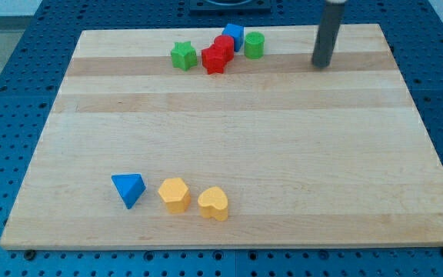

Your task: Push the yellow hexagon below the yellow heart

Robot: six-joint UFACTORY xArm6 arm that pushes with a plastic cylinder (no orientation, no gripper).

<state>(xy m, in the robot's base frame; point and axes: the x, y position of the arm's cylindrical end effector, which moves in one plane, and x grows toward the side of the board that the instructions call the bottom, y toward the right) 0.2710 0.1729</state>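
The yellow hexagon [174, 194] sits near the desk's [229, 138] bottom edge, just left of the yellow heart [214, 203], almost touching; a blue triangle [129, 188] lies just left of the hexagon; a green star [182, 55], red blocks [217, 55], a blue block [234, 35] and a green cylinder [254, 45] cluster at the view's top; my tip [321, 65] stands upright at the top right, well apart from every block; no claw is fitted.

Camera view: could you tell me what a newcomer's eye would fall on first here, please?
First, the huddle at the view's top: green star, two red blocks, blue block and green cylinder. My tip stands to their right. Near the bottom sits a row: blue triangle, yellow hexagon, yellow heart.
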